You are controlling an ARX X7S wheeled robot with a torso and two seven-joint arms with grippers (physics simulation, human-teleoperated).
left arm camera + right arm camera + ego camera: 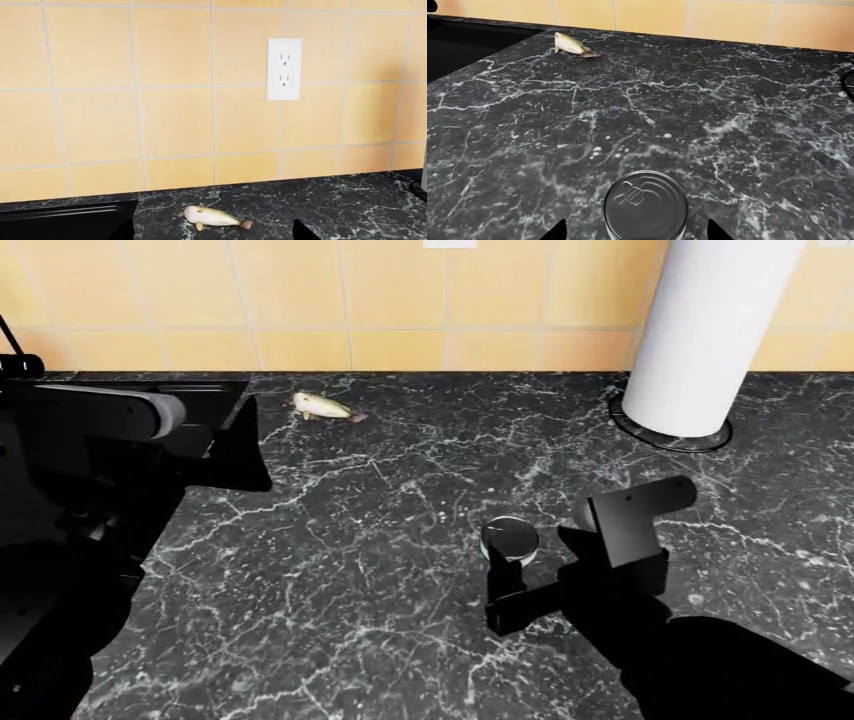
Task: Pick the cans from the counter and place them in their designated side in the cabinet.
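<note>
Nearest the head camera, at eight o'clock: left gripper [247,455], dark bulk, finger state impossible to tell. Then pale small fish [324,407] at eleven o'clock on the counter [387,540]. Dead centre, slightly low: squat can [510,539] with dark pull-tab top, upright, label unreadable. Right gripper [567,560] spread wide around it, fingers [514,605] not pressing. At one o'clock: paper-towel roll [707,330].
</note>
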